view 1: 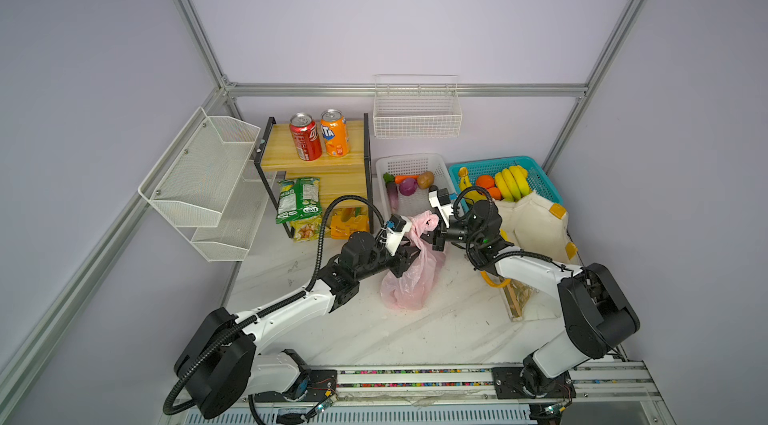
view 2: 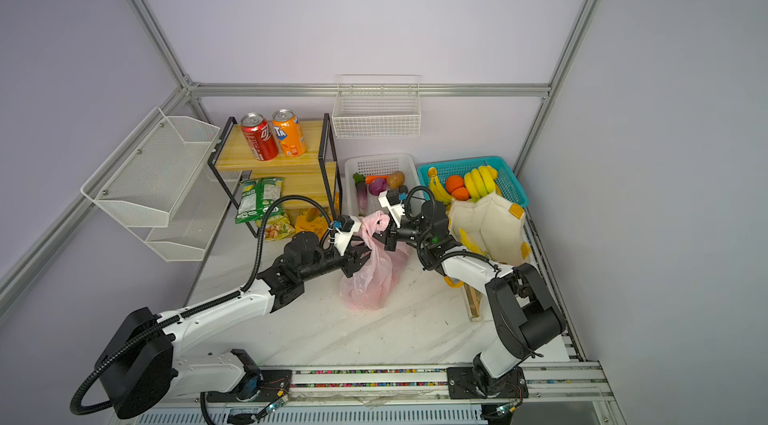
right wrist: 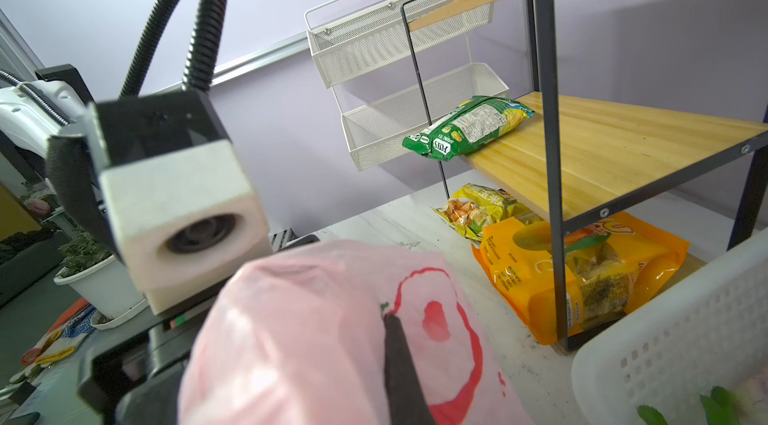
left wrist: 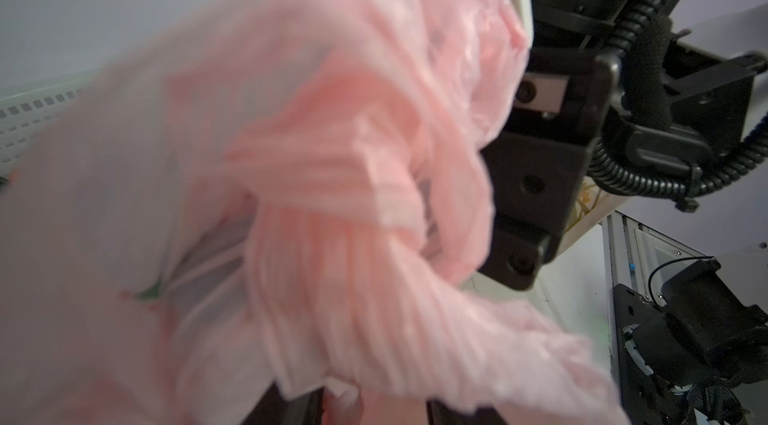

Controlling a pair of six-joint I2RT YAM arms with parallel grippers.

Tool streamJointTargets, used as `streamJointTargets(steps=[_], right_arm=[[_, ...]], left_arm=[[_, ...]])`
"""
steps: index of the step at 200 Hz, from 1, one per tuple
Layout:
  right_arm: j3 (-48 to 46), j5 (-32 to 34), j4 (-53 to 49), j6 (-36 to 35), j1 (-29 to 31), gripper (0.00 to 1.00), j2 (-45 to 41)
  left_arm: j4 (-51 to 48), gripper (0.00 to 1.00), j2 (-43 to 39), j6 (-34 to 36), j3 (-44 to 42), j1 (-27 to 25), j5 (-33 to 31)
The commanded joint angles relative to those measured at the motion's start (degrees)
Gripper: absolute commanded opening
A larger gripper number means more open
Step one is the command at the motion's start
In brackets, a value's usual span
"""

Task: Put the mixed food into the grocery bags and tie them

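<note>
Right gripper [view 1: 432, 237] pressed together on bunched top of pink bag [view 1: 411, 286]; left gripper [view 1: 409, 261] spread, against bag's side just below. Just right of right gripper, cream tote [view 1: 536, 223]. Well beyond left gripper, yellow chip packet [view 1: 305, 229] under shelf [view 1: 332, 163], red soda can [view 1: 305, 137] upright on top. Just beyond right gripper, eggplant [view 1: 392, 194] and purple onion [view 1: 407, 186] in white basket [view 1: 411, 159].
</note>
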Motion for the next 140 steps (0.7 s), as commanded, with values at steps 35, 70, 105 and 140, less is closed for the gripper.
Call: streamJointTargets(steps=[35,70,105,140], right_arm=[[-1.20,-2.11,3.62,1.40,-0.19,0.00,-1.11],[-1.77,-1.92,3.36,1.15,-0.20,0.00,-0.96],[-1.54,-1.62,3.11,1.01,-0.22,0.00,-0.60],[-0.86,-1.20,0.70,-0.44,-0.25,0.00,-0.85]], left_arm=[[1.03,0.41,-3.91,2.33,-5.26,-0.22,-6.35],[1.88,0.45,-7.36,1.39,-6.32,-0.14,-7.21],[-1.26,0.53,-11.01,1.52,-5.38,0.29,-6.87],[-2.91,0.54,-16.76,0.15,-5.33,2.05,-7.11]])
